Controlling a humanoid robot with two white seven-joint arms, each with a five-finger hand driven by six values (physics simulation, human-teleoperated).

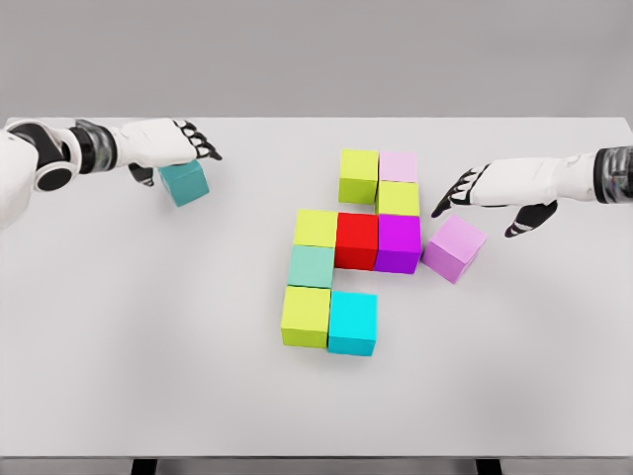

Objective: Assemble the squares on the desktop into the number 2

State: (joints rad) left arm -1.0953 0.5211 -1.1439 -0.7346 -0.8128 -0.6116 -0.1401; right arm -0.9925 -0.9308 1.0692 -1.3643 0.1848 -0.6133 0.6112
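Left hand (168,146) reaches over the teal cube (185,182); right hand (495,188) hovers with fingers spread above the lilac cube (454,247)

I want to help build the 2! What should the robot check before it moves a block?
1. Left hand on teal cube: touching its top, grip cannot tell.
2. Right hand free: ok, fingers spread, holding nothing.
3. Lilac cube lined up: not ok, tilted beside the magenta cube.
4. Shape finished: not ok, two cubes lie loose.
5. Table space around the shape: ok.
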